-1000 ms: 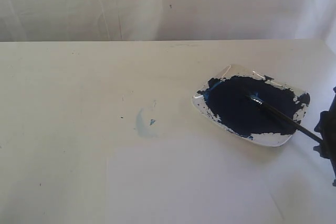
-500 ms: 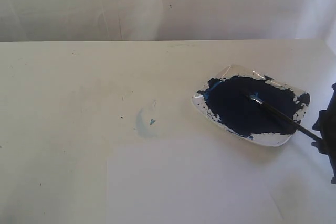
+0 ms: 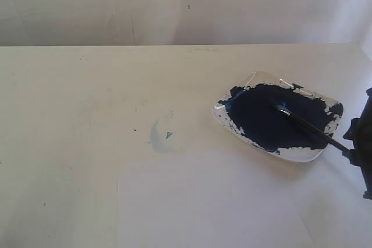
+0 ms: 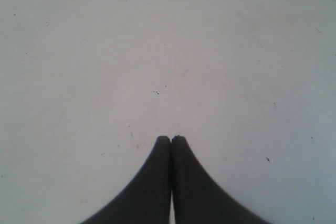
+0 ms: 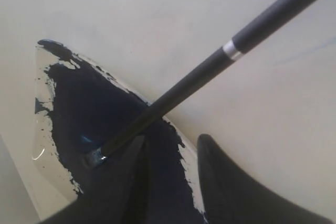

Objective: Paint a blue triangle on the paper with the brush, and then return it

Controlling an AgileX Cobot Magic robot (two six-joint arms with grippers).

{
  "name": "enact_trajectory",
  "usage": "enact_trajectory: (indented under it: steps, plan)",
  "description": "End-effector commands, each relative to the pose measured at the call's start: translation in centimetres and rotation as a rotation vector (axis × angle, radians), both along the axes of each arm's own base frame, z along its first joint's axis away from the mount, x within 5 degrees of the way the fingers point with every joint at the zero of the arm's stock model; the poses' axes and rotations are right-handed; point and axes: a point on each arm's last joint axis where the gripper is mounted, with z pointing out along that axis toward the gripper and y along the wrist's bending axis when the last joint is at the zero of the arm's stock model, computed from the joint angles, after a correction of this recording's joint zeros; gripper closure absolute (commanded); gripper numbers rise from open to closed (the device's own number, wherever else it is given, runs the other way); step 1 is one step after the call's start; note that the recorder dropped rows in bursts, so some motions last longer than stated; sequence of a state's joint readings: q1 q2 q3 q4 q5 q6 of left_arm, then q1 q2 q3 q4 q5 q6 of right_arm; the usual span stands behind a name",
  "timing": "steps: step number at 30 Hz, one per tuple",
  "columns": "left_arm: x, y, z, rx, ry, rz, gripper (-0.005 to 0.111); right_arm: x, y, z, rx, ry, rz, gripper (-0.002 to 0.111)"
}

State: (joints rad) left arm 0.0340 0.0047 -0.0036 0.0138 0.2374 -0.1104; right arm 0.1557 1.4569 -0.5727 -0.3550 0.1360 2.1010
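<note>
Brush (image 3: 305, 127) lies in paint dish (image 3: 303, 155), bristles in navy paint (image 3: 258, 117), handle over right rim. Paper (image 3: 209, 204) near dish, camera side. Right gripper (image 5: 170, 140) jaws apart, empty, beside handle. Left gripper (image 4: 171, 139) jaws pressed together, empty.

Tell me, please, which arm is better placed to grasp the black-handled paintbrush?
Right: the right end effector, open, sits beside the black-handled paintbrush; the left end effector is shut over tabletop.

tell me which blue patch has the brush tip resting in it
The dark navy paint pool in the dish on the right. The brush lies with its bristle end in it; the pale blue smudge further left lies bare.
</note>
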Motion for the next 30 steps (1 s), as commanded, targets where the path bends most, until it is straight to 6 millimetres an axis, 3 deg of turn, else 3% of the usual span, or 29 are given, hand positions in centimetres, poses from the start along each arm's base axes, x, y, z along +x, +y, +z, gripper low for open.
enact_trajectory:
  steps: [1, 25, 30]
  plan:
    - [-0.01, -0.01, -0.07, -0.003, -0.004, 0.001, 0.107, 0.02, -0.16, 0.01, -0.002, -0.008, 0.001, 0.078]
    - [-0.01, -0.01, -0.07, -0.003, -0.004, 0.001, 0.107, 0.02, -0.16, 0.01, -0.002, -0.008, 0.001, 0.078]
    - [-0.01, -0.01, -0.07, -0.003, -0.004, 0.001, 0.107, -0.57, -0.09, -0.40, 0.129, 0.081, -0.173, 0.078]
